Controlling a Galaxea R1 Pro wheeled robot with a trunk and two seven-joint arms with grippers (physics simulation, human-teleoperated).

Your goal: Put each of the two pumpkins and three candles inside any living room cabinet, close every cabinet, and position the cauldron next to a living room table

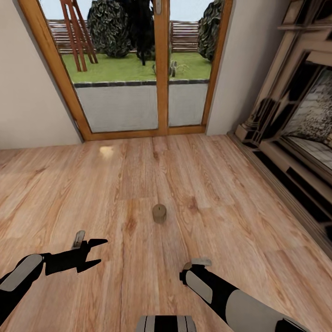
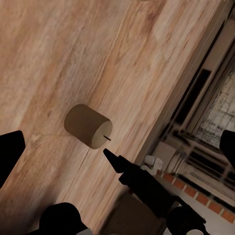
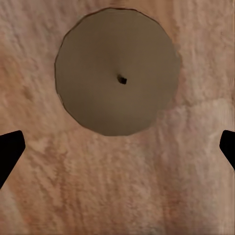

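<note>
**Head view: two candles upright on the floor**

One candle (image 1: pixel 159 213) stands on the wood floor (image 1: pixel 138 184), long axis vertical, wick up. It sits ahead of both arms and between them, touching neither. The left gripper (image 1: pixel 97 252) has its jaws spread wide, empty, pointing sideways toward the candle's side. The right gripper (image 3: pixel 117 147) looks straight down on the second candle's top; its fingertips (image 3: pixel 10 147) stand wide apart, empty. The fireplace (image 1: pixel 299 115) lies to the right.

I see a light wood plank floor (image 1: pixel 138 184) running to the glass patio doors (image 1: pixel 138 69). One stubby beige candle (image 1: pixel 159 213) stands upright on it, mid-floor with another nearby, dark wick on top, well apart from the doors.
</note>
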